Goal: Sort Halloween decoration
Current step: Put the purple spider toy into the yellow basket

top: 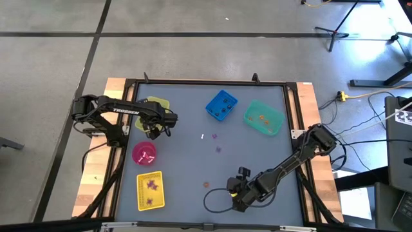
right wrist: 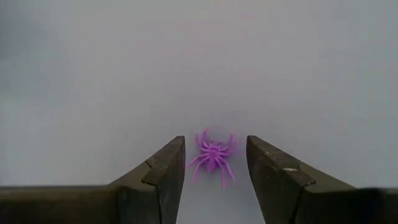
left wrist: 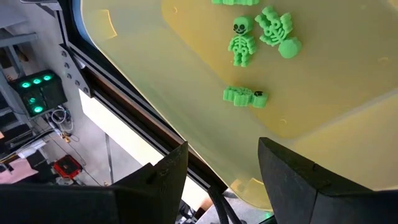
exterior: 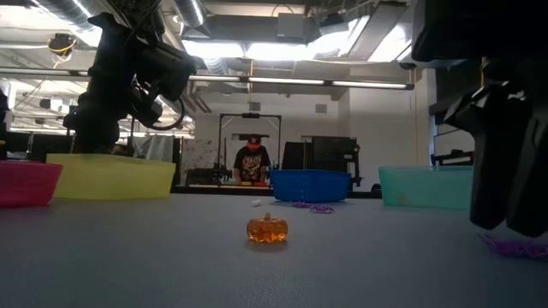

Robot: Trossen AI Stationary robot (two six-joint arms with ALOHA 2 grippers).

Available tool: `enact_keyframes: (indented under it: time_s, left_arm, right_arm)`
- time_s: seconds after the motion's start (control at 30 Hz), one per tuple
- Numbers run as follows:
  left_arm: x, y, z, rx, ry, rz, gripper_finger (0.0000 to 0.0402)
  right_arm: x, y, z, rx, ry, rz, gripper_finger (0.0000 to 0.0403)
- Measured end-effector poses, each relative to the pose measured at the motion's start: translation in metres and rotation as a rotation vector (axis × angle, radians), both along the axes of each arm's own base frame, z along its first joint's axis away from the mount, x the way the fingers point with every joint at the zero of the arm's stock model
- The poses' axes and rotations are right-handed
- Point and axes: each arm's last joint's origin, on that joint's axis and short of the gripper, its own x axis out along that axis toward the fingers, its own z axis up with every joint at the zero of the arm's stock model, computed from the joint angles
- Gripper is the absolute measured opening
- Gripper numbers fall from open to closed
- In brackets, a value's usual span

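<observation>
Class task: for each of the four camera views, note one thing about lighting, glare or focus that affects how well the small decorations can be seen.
High view: even light, trinkets mere specks. Low view: bright ceiling lights behind, arms in silhouette, the orange pumpkin glows sharp. Left wrist view: soft glare on the yellow bin, green skeleton crisp. Right wrist view: flat grey table, purple spider sharp between the right gripper fingers.

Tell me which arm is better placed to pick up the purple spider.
The right arm. Its tool is open with the purple spider lying between its fingers. The left tool is open over the yellow bin, far away.
</observation>
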Motion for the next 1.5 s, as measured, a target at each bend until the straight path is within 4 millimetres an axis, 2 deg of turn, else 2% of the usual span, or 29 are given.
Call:
enact_keyframes:
  time_s: [0.27,0.43,1.23,1.5]
  left_arm:
    - [0.0,0.0,0.0,0.0,-0.001,0.0,0.0179]
    - [0.0,0.0,0.0,0.0,-0.001,0.0,0.0179]
    - [0.0,0.0,0.0,-0.001,-0.001,-0.001,0.0179]
    - [0.0,0.0,0.0,-0.001,-0.001,-0.001,0.0179]
  right_arm:
    - [0.0,0.0,-0.003,-0.006,0.01,-0.003,0.017]
    - [0.001,0.003,-0.014,0.005,0.046,0.01,0.017]
    - [0.001,0.002,-0.015,0.002,0.051,0.009,0.0169]
    - [0.001,0.002,-0.016,-0.001,0.054,0.009,0.0111]
